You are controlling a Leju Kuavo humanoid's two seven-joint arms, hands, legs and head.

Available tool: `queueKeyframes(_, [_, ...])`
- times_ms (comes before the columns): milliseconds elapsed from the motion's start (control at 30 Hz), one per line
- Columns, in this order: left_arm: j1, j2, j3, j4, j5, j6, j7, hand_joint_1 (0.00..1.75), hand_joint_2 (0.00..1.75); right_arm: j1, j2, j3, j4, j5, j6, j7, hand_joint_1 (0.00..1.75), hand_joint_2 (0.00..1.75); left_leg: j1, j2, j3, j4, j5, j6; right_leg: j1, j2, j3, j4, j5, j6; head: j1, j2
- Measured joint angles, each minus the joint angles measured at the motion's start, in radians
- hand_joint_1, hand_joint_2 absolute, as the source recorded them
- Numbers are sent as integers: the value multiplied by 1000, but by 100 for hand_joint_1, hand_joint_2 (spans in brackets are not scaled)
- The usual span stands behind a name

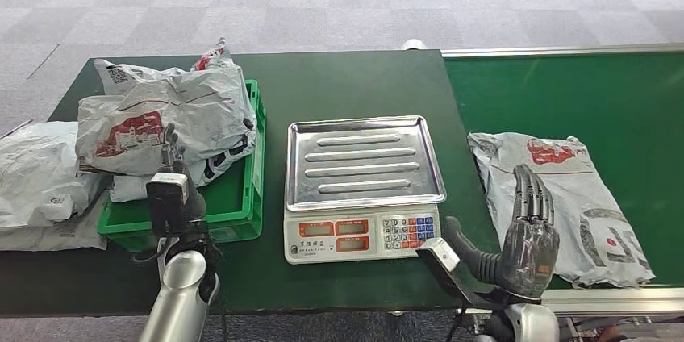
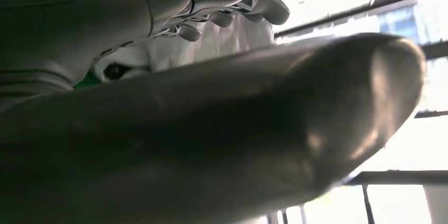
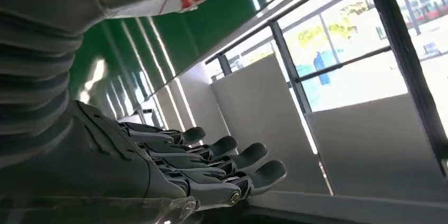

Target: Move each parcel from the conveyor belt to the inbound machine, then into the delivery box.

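A grey parcel (image 1: 565, 201) with red print lies flat on the green conveyor belt (image 1: 581, 92), just ahead of and slightly outboard of the robot's right hand (image 1: 528, 233), its long axis running away from the robot and angled a little to the left. The right hand hovers over the parcel's near edge, fingers (image 3: 232, 166) extended and apart, holding nothing; whether it touches the bag cannot be told. It is much the nearer hand. The inbound machine, a steel-trayed scale (image 1: 364, 185), stands just inboard of the right hand on the dark table (image 1: 355, 84), its tray bare. To its left, the left hand (image 1: 173, 189) is raised before the green delivery box (image 1: 242, 213), already heaped with parcels (image 1: 169, 120); its fingers (image 2: 253, 5) look loosely extended and empty. More bags (image 1: 36, 181) lie outboard of the box. The next move looks likely to be a right-hand grasp, then a short carry inboard to the scale.
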Motion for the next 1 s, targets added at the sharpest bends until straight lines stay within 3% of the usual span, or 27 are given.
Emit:
queueKeyframes(367, [31,-28,-10,12,-92,-106,55,0,0,-167,-200,-57,294,102,228,161,0,175,-3,1,0,1,1,2,-1,1,0,0,2,3,0,0])
queueKeyframes(733, [65,-36,-10,-13,-121,-125,63,0,0,-276,-297,-69,473,104,251,156,0,175,-4,1,-1,1,1,3,-1,1,-1,0,2,3,0,0])
queueKeyframes(1000, [94,-35,-8,-28,-134,-134,66,0,0,-563,-376,-100,862,103,210,167,0,175,-5,1,-1,1,4,8,-5,1,-2,0,5,7,0,0])
